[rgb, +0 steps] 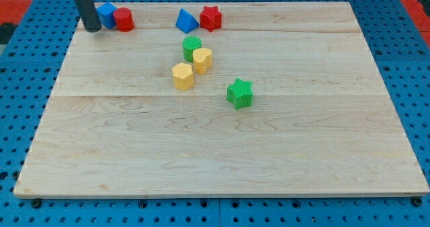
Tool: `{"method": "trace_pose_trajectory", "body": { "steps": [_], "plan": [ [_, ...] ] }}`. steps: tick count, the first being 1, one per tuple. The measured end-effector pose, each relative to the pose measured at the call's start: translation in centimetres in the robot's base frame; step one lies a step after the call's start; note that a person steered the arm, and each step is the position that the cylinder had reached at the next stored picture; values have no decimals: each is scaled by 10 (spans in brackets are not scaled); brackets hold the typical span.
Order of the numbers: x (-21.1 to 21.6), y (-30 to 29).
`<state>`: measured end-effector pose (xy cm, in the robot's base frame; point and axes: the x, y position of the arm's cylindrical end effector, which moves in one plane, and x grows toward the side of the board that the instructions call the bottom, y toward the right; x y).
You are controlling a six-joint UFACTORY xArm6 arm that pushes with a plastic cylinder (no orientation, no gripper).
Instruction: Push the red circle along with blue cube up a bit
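A pale wooden board [222, 160] made of joined planks fills most of the view, resting on a blue perforated surface [20, 66] with rows of small holes. Coming in from the view's top left is a straight dark rod; my tip [93, 29] rests on the board near its top left corner, holding nothing, since it is a bare rod end with no jaws. Just to the view's right of my tip, touching it or very nearly so, sits a small blue cube [106, 14], and pressed against that cube's right side is a red circle [123, 19], a short round cylinder. Both lie close to the board's top edge. Further right along the same top edge, well apart from that pair, a blue triangular block [186, 21] sits just beside a red star-shaped block [211, 17]. Near the middle of the board, a green rounded block [191, 48] touches a yellow heart-shaped block [202, 60] below and to its right, and a yellow hexagonal block [183, 76] sits just below and left of that. A green star-shaped block [240, 93] stands alone, lower and to the right of this cluster.
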<state>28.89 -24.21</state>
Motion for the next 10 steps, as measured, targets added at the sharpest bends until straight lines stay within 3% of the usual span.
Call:
{"method": "trace_pose_trajectory", "body": {
  "steps": [3,5,6,8,9,10],
  "plan": [
    [-2,60],
    [-11,23],
    [-33,40],
    [7,74],
    [19,-17],
    [13,-62]
  ]
}}
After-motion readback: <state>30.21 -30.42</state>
